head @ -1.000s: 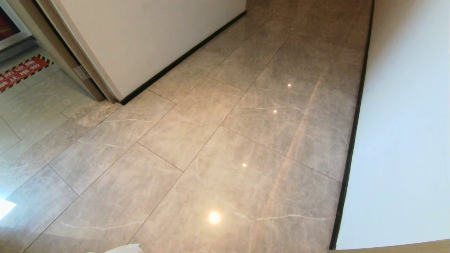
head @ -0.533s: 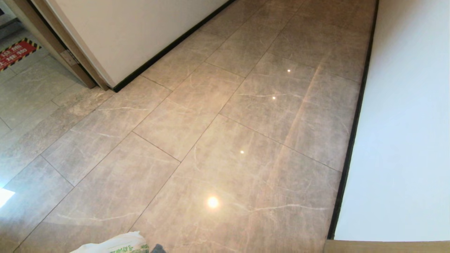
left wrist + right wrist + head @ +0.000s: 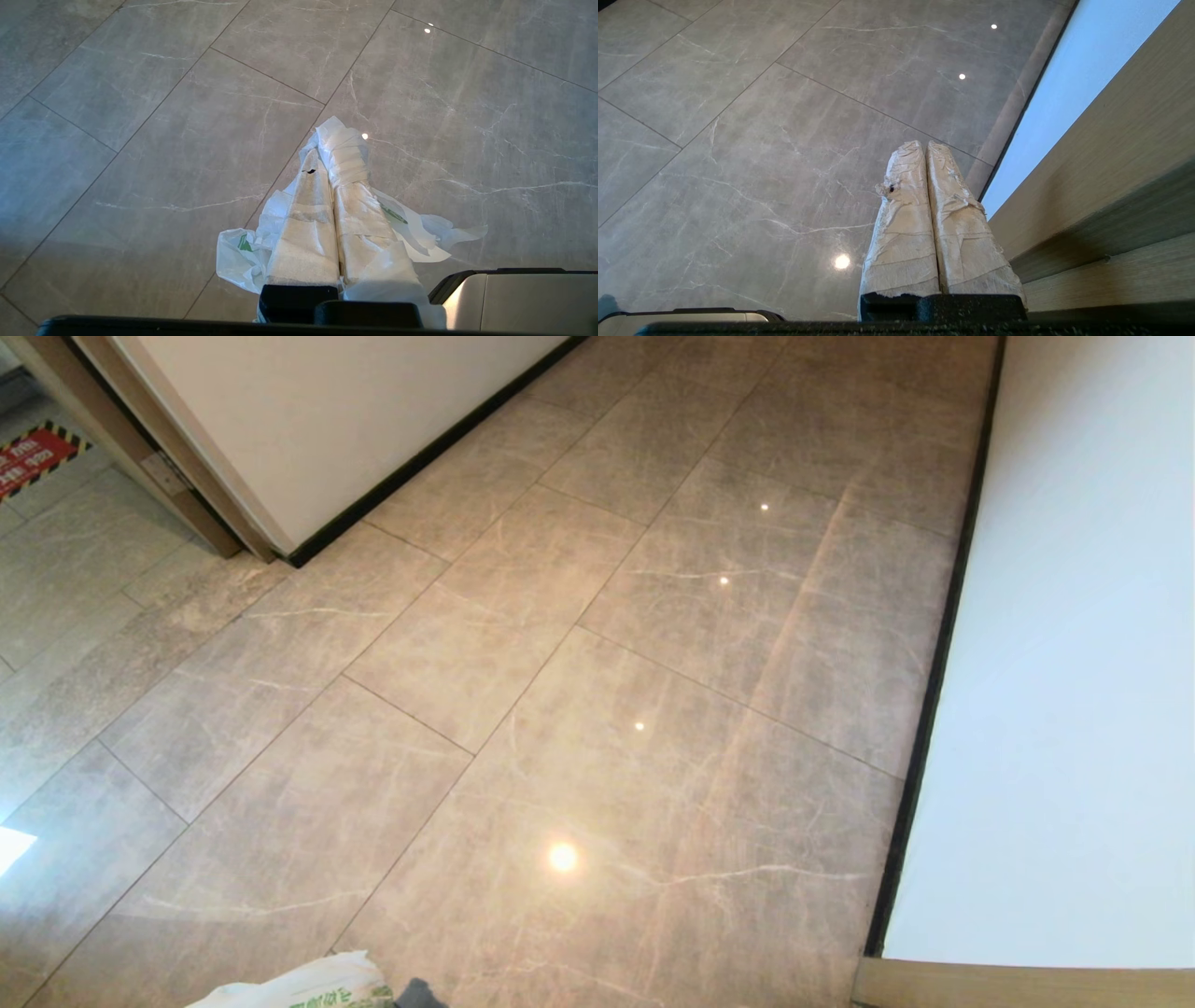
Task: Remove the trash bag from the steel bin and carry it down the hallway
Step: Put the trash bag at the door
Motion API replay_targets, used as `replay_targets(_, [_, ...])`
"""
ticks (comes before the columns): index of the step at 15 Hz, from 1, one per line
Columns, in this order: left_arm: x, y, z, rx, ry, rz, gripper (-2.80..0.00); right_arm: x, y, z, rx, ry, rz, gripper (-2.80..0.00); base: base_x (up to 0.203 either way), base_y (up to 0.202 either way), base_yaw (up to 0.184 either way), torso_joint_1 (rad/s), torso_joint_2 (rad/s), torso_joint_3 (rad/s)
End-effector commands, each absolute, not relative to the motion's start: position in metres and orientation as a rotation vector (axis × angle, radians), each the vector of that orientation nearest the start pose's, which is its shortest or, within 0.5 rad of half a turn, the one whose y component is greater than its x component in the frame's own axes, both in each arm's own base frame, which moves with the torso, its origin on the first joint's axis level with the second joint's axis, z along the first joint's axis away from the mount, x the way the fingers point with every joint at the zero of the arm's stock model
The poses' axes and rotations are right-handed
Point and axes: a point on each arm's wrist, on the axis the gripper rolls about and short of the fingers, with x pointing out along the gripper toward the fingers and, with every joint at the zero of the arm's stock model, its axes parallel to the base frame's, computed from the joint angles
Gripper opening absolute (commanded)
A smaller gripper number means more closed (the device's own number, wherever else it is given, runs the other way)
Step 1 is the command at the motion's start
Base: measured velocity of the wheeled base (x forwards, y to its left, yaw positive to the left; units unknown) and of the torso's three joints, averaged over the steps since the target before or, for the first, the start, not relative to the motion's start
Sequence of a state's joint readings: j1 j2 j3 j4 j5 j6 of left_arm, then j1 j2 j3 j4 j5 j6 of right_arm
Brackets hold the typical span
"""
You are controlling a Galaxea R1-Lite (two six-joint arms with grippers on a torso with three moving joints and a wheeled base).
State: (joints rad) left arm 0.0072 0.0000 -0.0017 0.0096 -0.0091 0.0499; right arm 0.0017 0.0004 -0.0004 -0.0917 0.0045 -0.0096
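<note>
Glossy marbled stone hallway (image 3: 597, 644) tiles, mirror-bright. Thin crinkled white plastic trash bag (image 3: 243, 254). Rough cloth-taped fingers (image 3: 901, 224). Matt grained wood panel (image 3: 1111, 186), lower right of frame.

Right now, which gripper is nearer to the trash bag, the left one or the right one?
Left. The left gripper is shut on the trash bag, whose plastic bunches around its fingers. The right gripper is shut and empty, over bare tiles beside the cream wall.

A red floor sign (image 3: 33, 457) with striped edging lies at upper left, beyond a door frame (image 3: 140, 457). A wooden ledge (image 3: 1018, 985) fills the lower right corner.
</note>
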Motion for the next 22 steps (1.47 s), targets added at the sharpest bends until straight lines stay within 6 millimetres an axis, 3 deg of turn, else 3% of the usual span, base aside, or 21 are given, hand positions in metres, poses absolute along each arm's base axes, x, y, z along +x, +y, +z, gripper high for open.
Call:
replay_targets(1, [-0.0229,-0.0003,0.0751,0.055,0.010,-0.001,-2.80,-0.0202,0.0001,0.0743,-0.009,-0.053,0.006,-2.80,0.000,0.000,0.000,0.000,0.00,0.000])
replay_targets(14, [-0.0228,-0.0003,0.0752,0.069,0.008,0.000,-2.80,-0.0202,0.0001,0.0741,-0.009,-0.052,0.006,-2.80,0.000,0.000,0.000,0.002,0.01,0.150])
replay_targets(22, [-0.0228,-0.0003,0.0750,0.063,0.009,-0.001,-2.80,-0.0203,0.0001,0.0745,-0.009,-0.054,0.007,-2.80,0.000,0.000,0.000,0.000,0.00,0.012])
